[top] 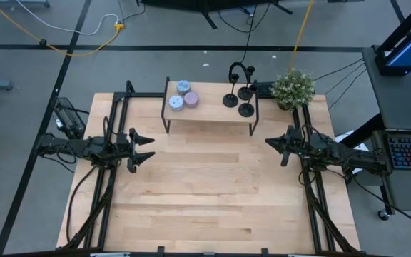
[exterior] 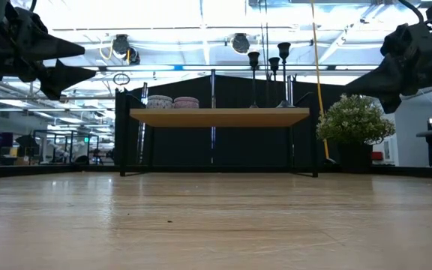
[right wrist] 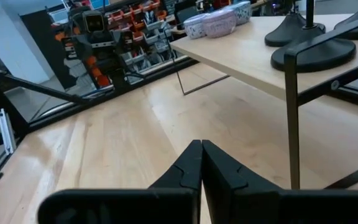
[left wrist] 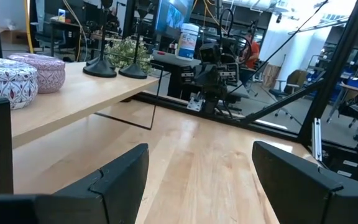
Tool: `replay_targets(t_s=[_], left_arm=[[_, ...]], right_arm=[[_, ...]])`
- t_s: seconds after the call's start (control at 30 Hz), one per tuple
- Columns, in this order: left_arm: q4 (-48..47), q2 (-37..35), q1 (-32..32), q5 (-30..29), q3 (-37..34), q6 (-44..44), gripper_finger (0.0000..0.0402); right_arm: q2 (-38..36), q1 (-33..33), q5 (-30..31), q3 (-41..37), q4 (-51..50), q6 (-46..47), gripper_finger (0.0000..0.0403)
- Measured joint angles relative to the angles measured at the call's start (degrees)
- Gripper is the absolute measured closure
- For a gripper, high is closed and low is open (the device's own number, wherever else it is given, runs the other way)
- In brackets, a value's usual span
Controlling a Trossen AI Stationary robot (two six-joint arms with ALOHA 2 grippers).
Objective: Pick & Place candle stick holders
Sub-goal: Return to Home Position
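Three black candle stick holders (top: 237, 98) stand on their round bases at the right end of a small wooden shelf (top: 212, 113) at the table's far side; their stems rise upright in the low view (exterior: 270, 75). My left gripper (top: 145, 148) hovers open at the table's left side, pointing level toward the right; nothing lies between its fingers (left wrist: 197, 180). My right gripper (top: 271, 144) hovers shut at the table's right side, pointing level toward the left (right wrist: 201, 163). Both are well clear of the shelf.
Three round patterned tins (top: 183, 97) sit on the shelf's left end. A potted plant (top: 292, 88) stands at the far right corner, beside the shelf. The shelf has thin black metal legs (right wrist: 293, 118). Bare wooden tabletop (top: 212, 185) spreads between the two arms.
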Motion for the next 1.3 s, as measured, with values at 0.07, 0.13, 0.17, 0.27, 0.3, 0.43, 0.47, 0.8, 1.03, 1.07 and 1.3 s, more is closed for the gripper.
replay_targets(t_s=[0.07,0.13,0.17,0.27,0.3,0.43,0.47,0.8,1.03,1.07,1.3], left_arm=[[0.2,0.0,0.0,0.0,0.0,0.0,0.0107],[0.4,0.0,0.0,0.0,0.0,0.0,0.0107],[0.5,0.0,0.0,0.0,0.0,0.0,0.0108],[0.7,0.0,0.0,0.0,-0.1,0.0,0.0107],[0.8,0.0,0.0,0.0,-0.1,0.0,0.0107],[1.0,0.0,0.0,0.0,-0.1,0.0,0.0107],[1.1,0.0,0.0,0.0,-0.1,0.0,0.0107],[1.1,0.0,0.0,0.2,-0.1,-0.1,0.0107],[1.2,0.0,0.0,0.2,-0.1,-0.1,0.0107],[1.2,0.0,0.0,0.2,-0.1,-0.1,0.0107],[1.2,0.0,0.0,0.2,-0.1,-0.1,0.0107]], right_arm=[[0.0,0.0,0.2,0.0,0.3,0.1,0.0403],[0.1,0.0,0.2,0.0,1.0,0.1,0.0403],[0.2,0.0,0.2,0.0,1.1,0.1,0.0403],[0.2,0.0,0.2,-0.1,1.5,0.1,0.0403],[0.2,0.0,0.2,-0.1,1.5,0.1,0.0403],[0.2,0.0,0.2,-0.1,1.5,0.1,0.0403],[0.2,0.0,0.2,-0.1,1.6,0.1,0.0403],[0.2,0.0,0.2,-0.1,1.5,0.1,0.0403],[0.2,0.0,0.2,-0.2,1.5,0.1,0.0403],[0.2,0.0,0.2,-0.2,1.5,0.1,0.0403],[0.2,0.0,0.2,-0.2,1.5,0.1,0.0403]])
